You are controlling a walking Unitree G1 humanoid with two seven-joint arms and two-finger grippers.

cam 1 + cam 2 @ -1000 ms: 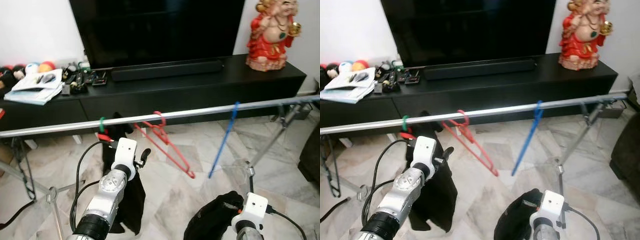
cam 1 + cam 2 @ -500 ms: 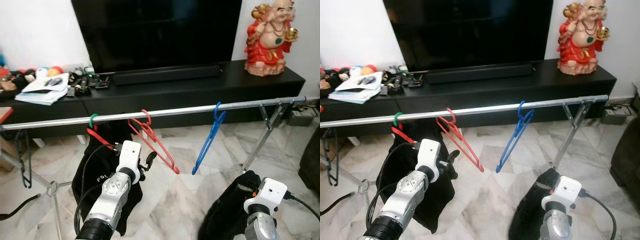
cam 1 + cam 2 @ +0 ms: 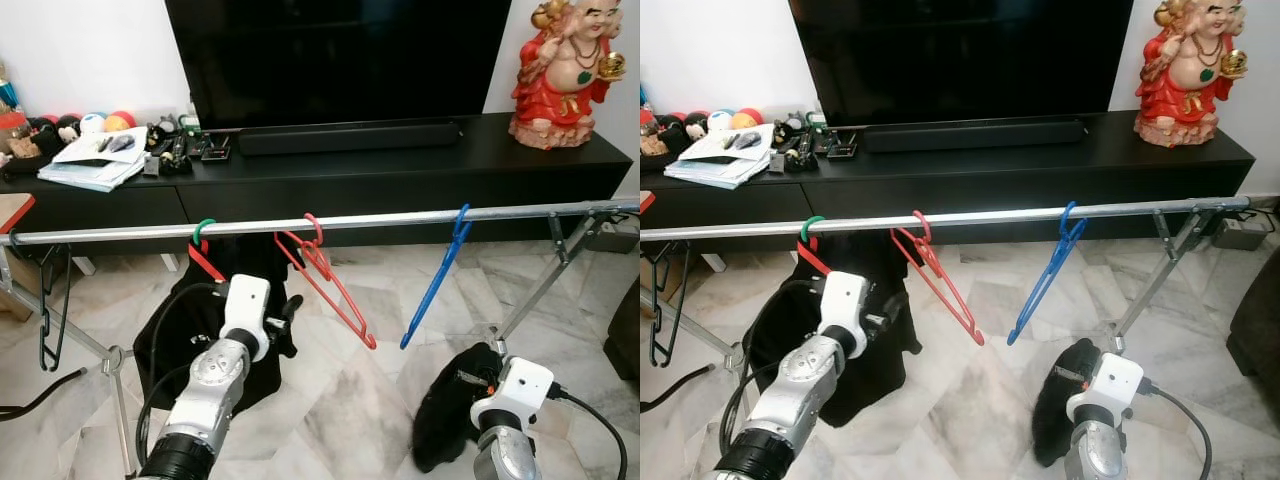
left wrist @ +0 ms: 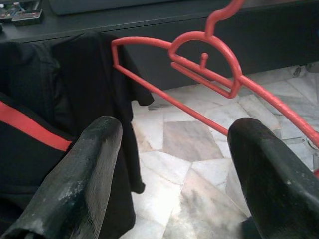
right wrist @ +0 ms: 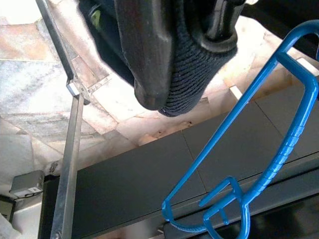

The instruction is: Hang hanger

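A metal rail (image 3: 380, 220) carries four hangers: a black one at the left end, a green-hooked hanger (image 3: 204, 232) bearing a black garment (image 3: 190, 320), a bare red hanger (image 3: 325, 275) and a bare blue hanger (image 3: 437, 277). The left claw (image 3: 288, 312) hovers just below the rail between garment and red hanger, its fingers (image 4: 84, 179) spread wide and empty. The right claw (image 5: 164, 74) grips dark knitted fabric (image 3: 450, 400) low beneath the blue hanger. No writing is legible anywhere.

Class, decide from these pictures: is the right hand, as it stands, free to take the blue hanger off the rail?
Probably not: the right hand is shut on a black garment. The blue hanger hangs bare on the rail just above it.
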